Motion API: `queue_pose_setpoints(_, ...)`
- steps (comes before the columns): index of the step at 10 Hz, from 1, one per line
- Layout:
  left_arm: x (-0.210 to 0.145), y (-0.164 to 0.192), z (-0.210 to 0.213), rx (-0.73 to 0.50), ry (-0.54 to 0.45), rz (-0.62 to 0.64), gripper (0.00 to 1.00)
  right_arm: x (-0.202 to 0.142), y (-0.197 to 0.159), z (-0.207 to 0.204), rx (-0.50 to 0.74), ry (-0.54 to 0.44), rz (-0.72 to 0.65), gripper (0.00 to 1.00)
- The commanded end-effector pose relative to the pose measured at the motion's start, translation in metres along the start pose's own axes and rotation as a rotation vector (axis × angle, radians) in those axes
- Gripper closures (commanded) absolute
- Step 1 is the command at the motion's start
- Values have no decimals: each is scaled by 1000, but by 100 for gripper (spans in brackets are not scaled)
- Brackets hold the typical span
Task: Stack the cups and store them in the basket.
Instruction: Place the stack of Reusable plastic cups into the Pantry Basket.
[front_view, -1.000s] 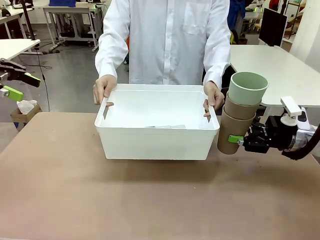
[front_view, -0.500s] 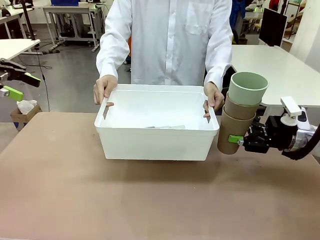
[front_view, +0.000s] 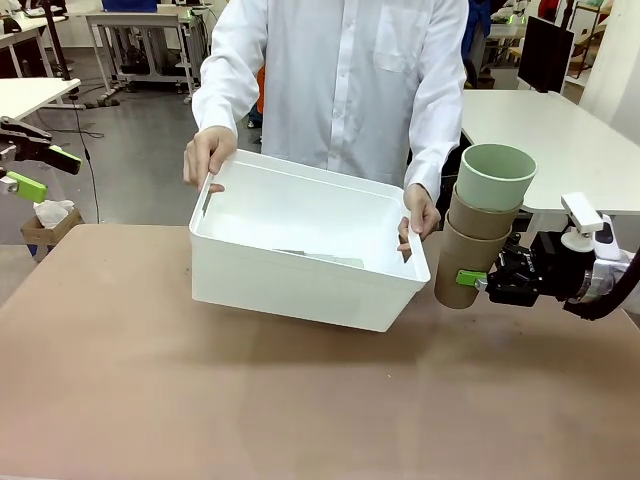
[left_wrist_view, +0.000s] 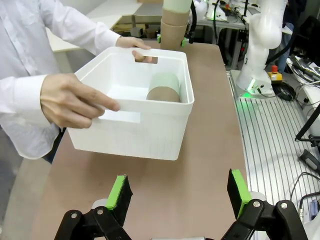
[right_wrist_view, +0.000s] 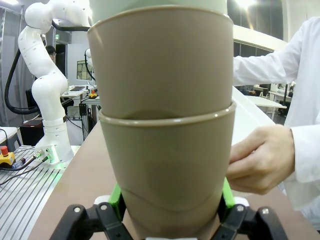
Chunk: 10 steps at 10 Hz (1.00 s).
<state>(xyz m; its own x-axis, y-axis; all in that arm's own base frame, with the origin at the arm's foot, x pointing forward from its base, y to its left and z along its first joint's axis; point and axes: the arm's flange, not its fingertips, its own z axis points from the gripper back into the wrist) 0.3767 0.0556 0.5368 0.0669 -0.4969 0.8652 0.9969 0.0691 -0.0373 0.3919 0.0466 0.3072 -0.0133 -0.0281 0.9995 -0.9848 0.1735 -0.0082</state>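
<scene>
Brown tabletop (front_view: 300, 400) in a lab of white desks, seen from the front. Across it, a person in a white shirt, one hand (front_view: 207, 155) and the other hand (front_view: 421, 214) on the short ends of the white basket (front_view: 300, 275), tipped so the end toward the robot's left stands raised and the end toward its right hangs lower, still above the table. Just beside that low end, the right gripper (front_view: 470, 280), arm level and reaching in from the right, clamped on a stack of cups (front_view: 480, 225): two brown below, a mint one on top, long axis nearly upright, mouth up. Basket to the robot's left of the stack, rim close to it, so judged the nearer arm for the drop. Left gripper (front_view: 32, 172) far off at the table's left edge, raised clear of the top. From the left wrist: green pads (left_wrist_view: 120, 191) spread wide, nothing between, aimed down the table at the basket (left_wrist_view: 150, 135); inside it, another stack of cups (left_wrist_view: 164, 91) lying on its side, brown outside, mint within. From the right wrist: pads (right_wrist_view: 116, 200) pressed to both flanks of the lower brown cup (right_wrist_view: 167, 170), a hand (right_wrist_view: 260, 160) on the basket's rim just beyond.
</scene>
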Motion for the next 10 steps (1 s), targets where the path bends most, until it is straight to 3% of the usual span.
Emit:
queue_pose_setpoints(1, 4, -2, 2, -5, -7, 6, 0, 5, -1, 0, 0, -10, 14, 13)
queue_pose_setpoints(7, 4, -2, 2, -5, -7, 6, 0, 0, 0, 0, 0, 0, 0, 13)
queue_pose_setpoints(10, 4, -2, 2, -5, -7, 6, 0, 75, 14, 10, -89, 91, -29, 13)
